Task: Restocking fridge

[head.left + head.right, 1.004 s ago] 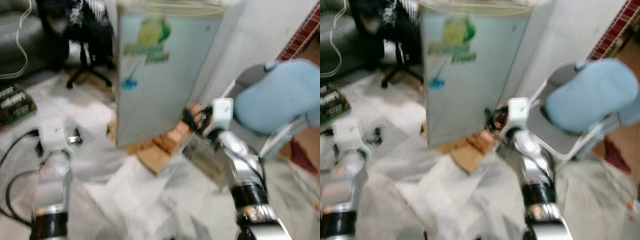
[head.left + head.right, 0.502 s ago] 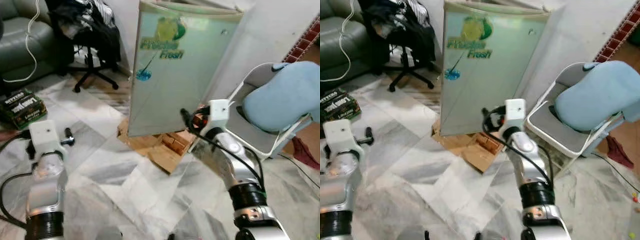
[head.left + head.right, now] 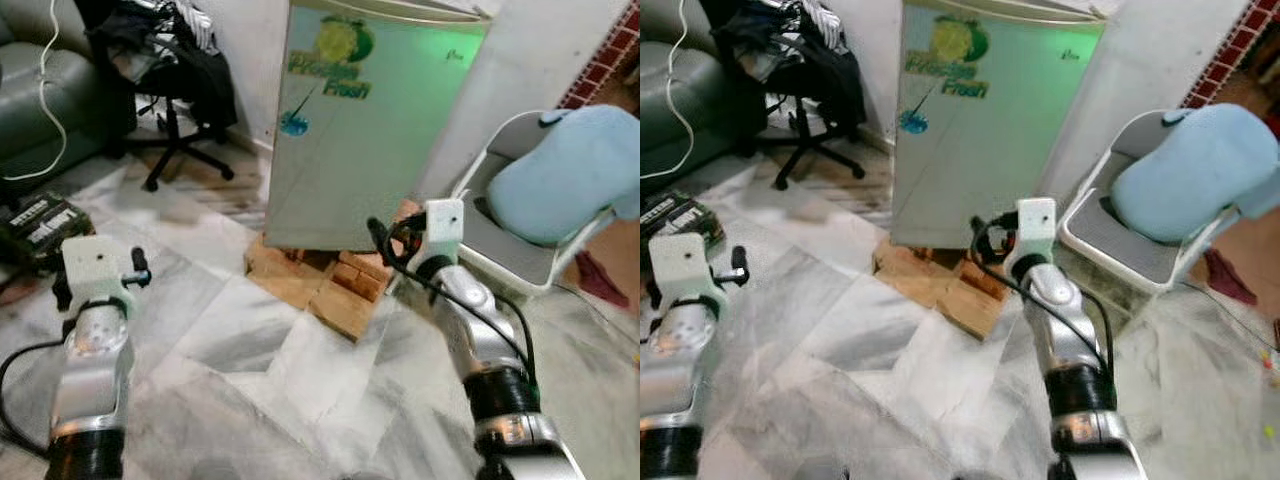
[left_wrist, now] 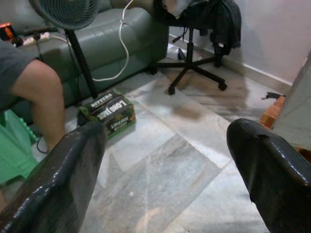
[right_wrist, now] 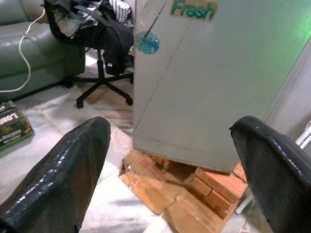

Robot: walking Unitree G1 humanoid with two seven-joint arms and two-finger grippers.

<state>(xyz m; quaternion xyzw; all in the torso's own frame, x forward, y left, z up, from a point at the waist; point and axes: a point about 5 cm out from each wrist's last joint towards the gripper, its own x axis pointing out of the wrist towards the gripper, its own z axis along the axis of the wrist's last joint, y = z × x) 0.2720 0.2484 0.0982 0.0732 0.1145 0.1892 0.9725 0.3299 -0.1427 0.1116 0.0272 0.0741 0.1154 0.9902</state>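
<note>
A small pale grey fridge [image 3: 370, 130] with a green "Fresh" logo stands ahead, door shut, raised on bricks and cardboard [image 3: 340, 285]. My right arm [image 3: 470, 320] reaches forward toward its lower right corner, still short of it. In the right wrist view the right gripper [image 5: 170, 160] is open, fingers wide apart, with the fridge front between them and nothing held. My left arm [image 3: 92, 320] is held up at the left. The left gripper [image 4: 165, 160] is open and empty above the marble floor.
A green carton [image 4: 108, 110] lies on the floor at the left, near a person's leg [image 4: 43, 92] and a fan stand [image 4: 80, 53]. An office chair [image 3: 165, 60] draped in clothes and a sofa [image 3: 30, 90] stand behind. A folding chair with a blue cushion [image 3: 570, 170] is right of the fridge.
The whole picture has shifted and sharpened as the camera moved; the fridge now looks slightly farther away. Both arms keep much the same raised pose.
</note>
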